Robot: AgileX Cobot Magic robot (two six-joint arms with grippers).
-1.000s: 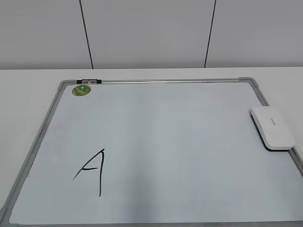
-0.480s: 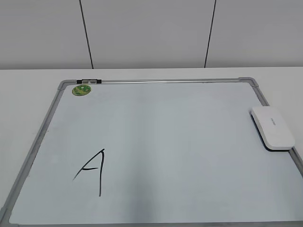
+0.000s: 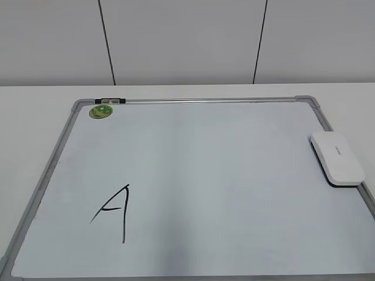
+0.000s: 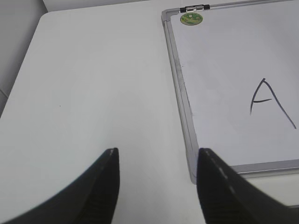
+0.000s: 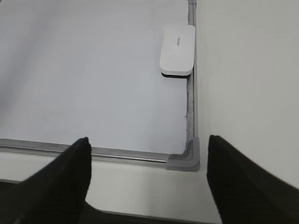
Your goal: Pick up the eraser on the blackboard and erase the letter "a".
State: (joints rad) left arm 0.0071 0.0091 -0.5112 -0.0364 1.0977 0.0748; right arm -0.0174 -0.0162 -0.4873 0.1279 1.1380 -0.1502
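The eraser (image 3: 336, 158) lies flat at the blackboard's (image 3: 199, 175) right edge, well apart from the letter "a" (image 3: 113, 212) lower left. Left gripper (image 4: 158, 179) hovers over the worktop (image 4: 93, 84) with jaws wide; right gripper (image 5: 147, 172) likewise spread, probably above the board's near corner.

We see a white blackboard (image 3: 205, 175) framed in grey, a green round sticker (image 3: 100, 111), a black letter "A" (image 3: 113, 211), and a white eraser (image 3: 337, 158) with a dark underside on the white surface (image 4: 93, 84).
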